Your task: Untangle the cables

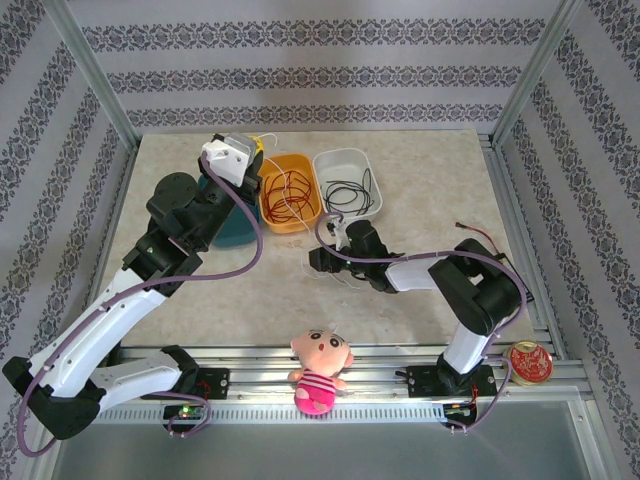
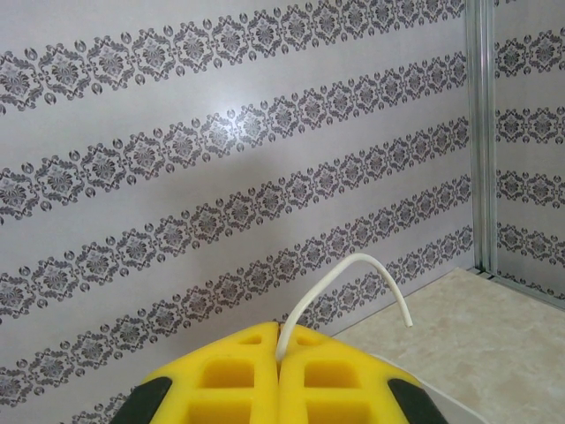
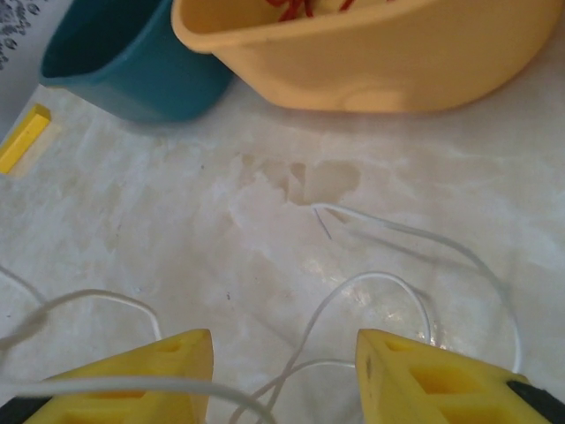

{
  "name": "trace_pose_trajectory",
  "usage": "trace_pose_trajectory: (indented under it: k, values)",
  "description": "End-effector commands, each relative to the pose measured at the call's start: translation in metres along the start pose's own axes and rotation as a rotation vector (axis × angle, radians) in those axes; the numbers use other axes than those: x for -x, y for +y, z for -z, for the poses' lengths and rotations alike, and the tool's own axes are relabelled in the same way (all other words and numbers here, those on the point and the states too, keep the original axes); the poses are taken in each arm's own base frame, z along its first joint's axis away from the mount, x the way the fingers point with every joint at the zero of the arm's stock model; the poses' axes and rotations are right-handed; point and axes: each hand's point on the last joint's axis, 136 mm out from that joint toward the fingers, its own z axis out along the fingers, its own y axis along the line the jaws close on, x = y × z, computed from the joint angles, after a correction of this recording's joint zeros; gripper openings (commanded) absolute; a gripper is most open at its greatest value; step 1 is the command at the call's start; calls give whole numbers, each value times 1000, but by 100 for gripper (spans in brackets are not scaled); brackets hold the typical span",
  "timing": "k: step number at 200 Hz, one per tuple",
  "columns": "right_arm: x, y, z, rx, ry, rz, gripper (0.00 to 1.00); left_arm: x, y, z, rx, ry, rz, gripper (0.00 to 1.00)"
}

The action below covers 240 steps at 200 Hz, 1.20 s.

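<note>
Cables of thin white wire (image 3: 375,274), looped on the marbled tabletop (image 3: 177,203), are being flanked by the spread yellow fingers of the right gripper (image 3: 282,340) at the frame's bottom edge. One white wire end (image 2: 353,261) is being pinched by the pressed-together left gripper (image 2: 281,340). Red cables (image 1: 287,192) are being contained in the orange plastic tub (image 3: 397,62), black cables (image 1: 350,193) in the white tub (image 1: 345,152).

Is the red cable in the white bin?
No, the red cable lies coiled in the orange bin; the white bin holds a black cable.
</note>
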Motion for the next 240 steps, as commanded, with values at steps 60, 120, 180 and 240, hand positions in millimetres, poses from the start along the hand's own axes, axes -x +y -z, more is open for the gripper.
trace_pose_trajectory:
  k: [60,120,180,240]
  values:
    - [8,-12,6,-64,-67,-35,0,14,30,12,134,-37,-17,0]
    - [-4,-55,48,-210,-112,-111,0,5,94,30,388,37,-79,0]
    - [-6,-74,73,-278,-155,-143,0,2,140,39,527,96,-124,0]
    - [-2,-70,77,-263,-166,-153,0,-7,141,29,511,140,-143,0]
